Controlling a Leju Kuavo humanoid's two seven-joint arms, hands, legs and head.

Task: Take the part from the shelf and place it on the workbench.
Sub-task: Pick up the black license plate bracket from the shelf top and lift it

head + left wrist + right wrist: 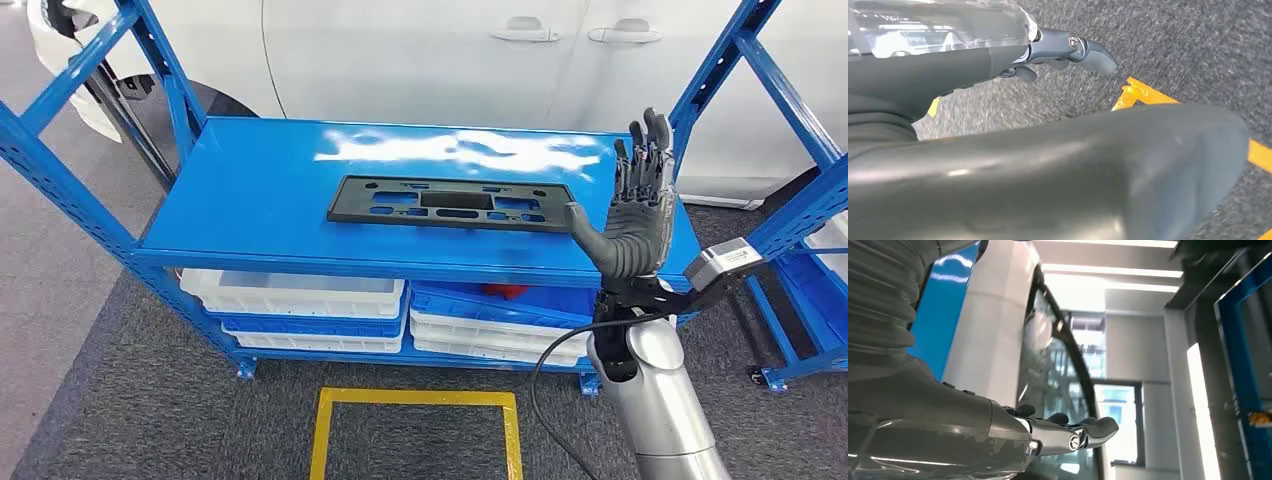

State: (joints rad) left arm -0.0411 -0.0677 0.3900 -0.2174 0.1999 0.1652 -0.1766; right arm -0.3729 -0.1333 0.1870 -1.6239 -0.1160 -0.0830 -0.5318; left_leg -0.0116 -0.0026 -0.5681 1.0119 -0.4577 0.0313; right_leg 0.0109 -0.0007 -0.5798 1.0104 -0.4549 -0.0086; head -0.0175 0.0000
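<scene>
A flat black plastic part (452, 203) with several cut-outs lies lengthwise on the blue shelf top (260, 190). My right hand (632, 215) is raised just past the part's right end, fingers straight up and spread, thumb out toward the part, holding nothing. In the right wrist view that hand (1063, 432) points up at a white car and ceiling lights. My left hand (1068, 50) hangs low over grey carpet with its fingers loose and nothing in them.
A white car (420, 50) stands right behind the shelf. Blue uprights (60, 160) frame both sides. White and blue bins (300, 295) fill the lower shelf level. A yellow tape square (415, 420) marks the carpet in front.
</scene>
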